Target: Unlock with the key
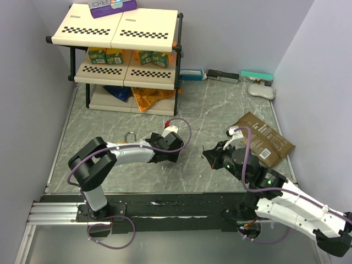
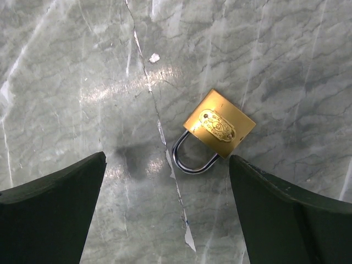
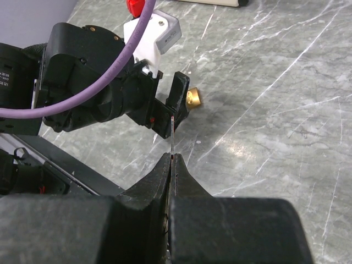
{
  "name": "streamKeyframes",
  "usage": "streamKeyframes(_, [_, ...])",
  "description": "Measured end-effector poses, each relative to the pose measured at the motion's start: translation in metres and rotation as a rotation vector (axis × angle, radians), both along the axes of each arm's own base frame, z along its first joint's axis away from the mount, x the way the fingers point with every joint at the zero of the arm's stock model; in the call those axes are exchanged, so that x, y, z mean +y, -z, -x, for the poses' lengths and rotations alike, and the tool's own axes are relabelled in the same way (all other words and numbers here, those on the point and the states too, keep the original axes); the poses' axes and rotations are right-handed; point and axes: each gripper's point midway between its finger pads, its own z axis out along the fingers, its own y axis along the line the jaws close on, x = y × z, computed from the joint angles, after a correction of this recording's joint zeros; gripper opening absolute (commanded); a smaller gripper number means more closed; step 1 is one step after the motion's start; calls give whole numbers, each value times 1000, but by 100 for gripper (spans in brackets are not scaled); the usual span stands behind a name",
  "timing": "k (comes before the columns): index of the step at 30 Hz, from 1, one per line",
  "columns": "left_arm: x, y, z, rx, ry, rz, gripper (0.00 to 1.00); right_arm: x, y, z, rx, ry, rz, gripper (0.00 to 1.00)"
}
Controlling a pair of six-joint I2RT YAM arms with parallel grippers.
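A brass padlock [image 2: 220,125] lies flat on the grey marble table, its steel shackle [image 2: 190,159] closed and pointing toward my left gripper [image 2: 165,159]. That gripper is open and hovers over it, the right finger [image 2: 286,214] close beside the padlock's body. In the top view the left gripper [image 1: 171,155] hides this padlock. My right gripper [image 3: 172,157] is shut on the key [image 3: 172,132], a thin blade seen edge-on sticking out of the fingertips toward the left gripper [image 3: 177,96]. A corner of the padlock [image 3: 193,98] shows behind that gripper. The right gripper [image 1: 209,156] is a short way right of the left one.
A second padlock's shackle [image 1: 130,136] shows behind the left forearm. A brown packet [image 1: 264,140] lies at the right. A shelf rack [image 1: 126,55] with boxes and snack bags stands at the back left. Small boxes [image 1: 223,75] line the back wall.
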Motion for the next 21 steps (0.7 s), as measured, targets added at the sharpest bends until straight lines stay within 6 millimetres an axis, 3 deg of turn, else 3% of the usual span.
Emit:
streamKeyframes(8, [7, 2, 7, 37, -42, 28, 99, 1, 0, 0, -1, -1, -2, 0])
streamKeyframes(21, [37, 2, -25, 82, -144, 51, 99, 3, -2, -1, -4, -7, -10, 0])
